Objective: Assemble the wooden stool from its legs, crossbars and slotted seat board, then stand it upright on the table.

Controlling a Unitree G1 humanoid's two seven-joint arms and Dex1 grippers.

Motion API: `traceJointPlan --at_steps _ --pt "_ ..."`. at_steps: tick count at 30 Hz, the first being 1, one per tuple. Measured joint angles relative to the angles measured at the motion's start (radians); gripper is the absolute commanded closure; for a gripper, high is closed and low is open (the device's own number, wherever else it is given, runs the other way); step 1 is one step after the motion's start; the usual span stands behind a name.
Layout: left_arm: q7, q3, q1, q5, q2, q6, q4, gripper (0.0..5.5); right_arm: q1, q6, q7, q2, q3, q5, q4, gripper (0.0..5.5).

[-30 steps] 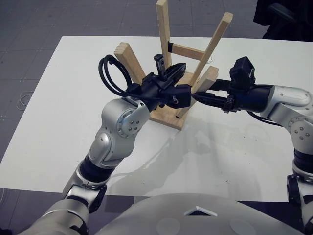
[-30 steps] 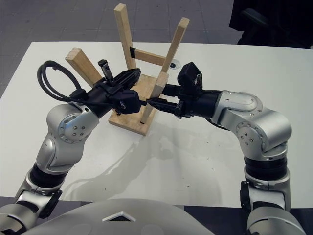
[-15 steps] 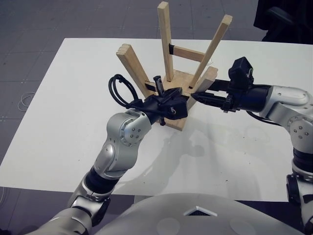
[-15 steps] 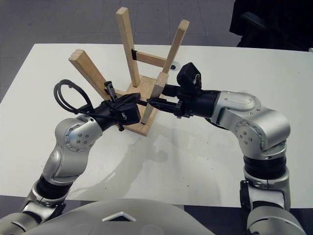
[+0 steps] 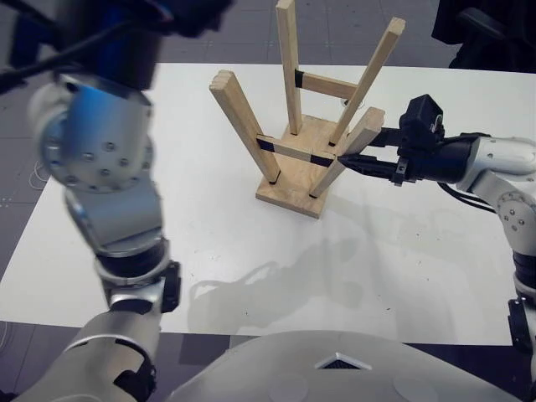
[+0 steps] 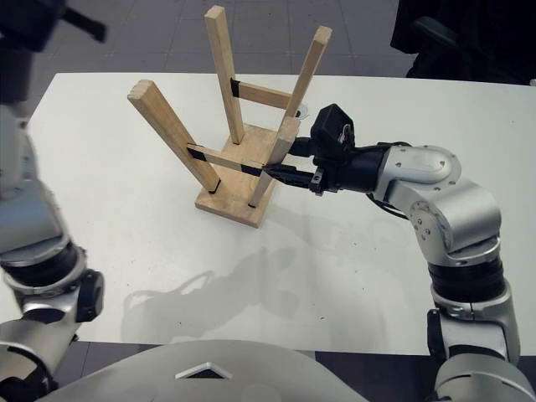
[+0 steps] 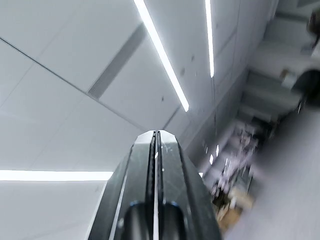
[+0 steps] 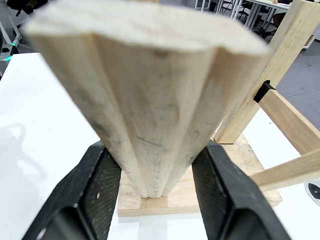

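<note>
Stool (image 5: 297, 172) looks assembled but seat-down on the table (image 5: 402, 251); my right jaws pinch a leg (image 5: 360, 134), left jaws pressed together, so flipping's next, I reckon.

Lab: strip lights (image 7: 161, 56), grey floor tiles (image 6: 151, 38)

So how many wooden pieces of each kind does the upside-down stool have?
legs: 4
crossbars: 2
seat board: 1
Total: 7
</note>
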Motion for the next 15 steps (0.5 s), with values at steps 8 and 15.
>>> traceJointPlan --at_steps 8,15 --pt "0.018 0.129 0.354 -0.143 0.0 -0.013 0.087 5.4 -0.057 -0.168 0.112 -0.016 0.023 -0.068 0.185 3.46" --pt "0.089 0.06 0.5 -0.181 -0.056 -0.072 0.207 5.4 -0.08 -0.236 0.152 0.019 -0.027 -0.074 0.274 2.08"
